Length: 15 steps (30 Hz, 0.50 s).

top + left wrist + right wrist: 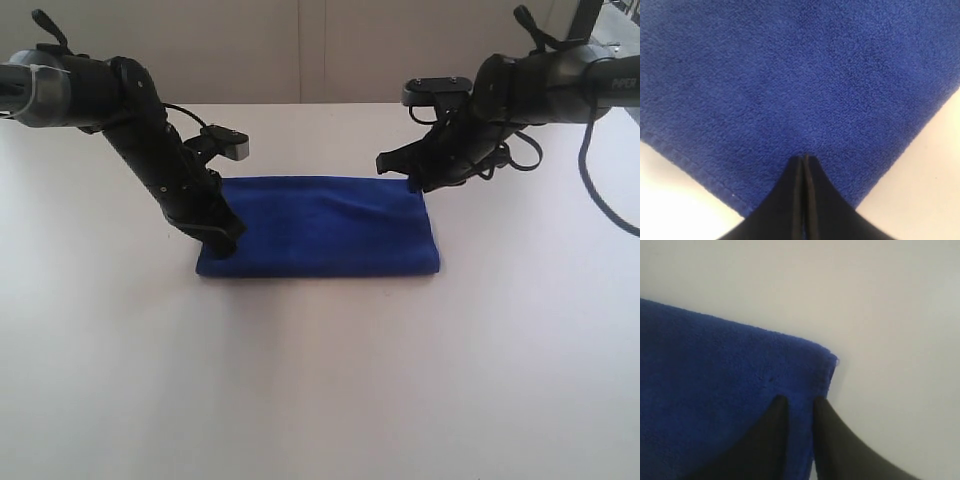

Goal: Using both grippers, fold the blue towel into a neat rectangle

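The blue towel (pixel 330 225) lies folded as a flat rectangle on the white table (pixel 320 390). My left gripper (pixel 226 244) is down at the towel's near-left corner. In the left wrist view its jaws (pixel 804 158) are pressed together, with their tips resting on the fleece (pixel 790 75) close to the hemmed edge. My right gripper (pixel 412 181) is at the towel's far-right corner. In the right wrist view it (pixel 800 401) stands with a narrow gap between its fingers, and the blue cloth (pixel 715 385) shows through that gap, lying flat just inside the corner.
Bare white tabletop surrounds the towel on every side. A pale wall runs behind the table's far edge (pixel 320 104). Both black arms reach in from the upper left and upper right, with cables (pixel 600 190) hanging from the right arm.
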Tool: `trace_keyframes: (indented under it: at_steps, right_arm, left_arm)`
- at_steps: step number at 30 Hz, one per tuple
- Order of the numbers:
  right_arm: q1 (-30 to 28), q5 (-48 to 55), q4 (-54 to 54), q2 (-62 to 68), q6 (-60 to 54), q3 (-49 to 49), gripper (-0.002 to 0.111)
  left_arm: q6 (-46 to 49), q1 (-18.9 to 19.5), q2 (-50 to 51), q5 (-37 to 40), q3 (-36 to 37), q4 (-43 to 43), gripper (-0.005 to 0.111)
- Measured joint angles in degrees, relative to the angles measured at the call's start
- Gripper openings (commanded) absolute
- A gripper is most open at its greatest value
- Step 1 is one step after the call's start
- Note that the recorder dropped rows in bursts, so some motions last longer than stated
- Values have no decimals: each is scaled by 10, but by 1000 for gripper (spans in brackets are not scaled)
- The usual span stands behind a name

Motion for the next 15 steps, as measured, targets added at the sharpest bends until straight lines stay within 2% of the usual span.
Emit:
trace_keyframes:
  at_steps: [12,15]
  right_arm:
    - [0,-6,9,11,0,0,25]
    - [0,-7,9,11,0,0,22]
  left_arm:
    - [0,0,0,-12,0,0,0]
    - [0,0,0,-13,0,0,0]
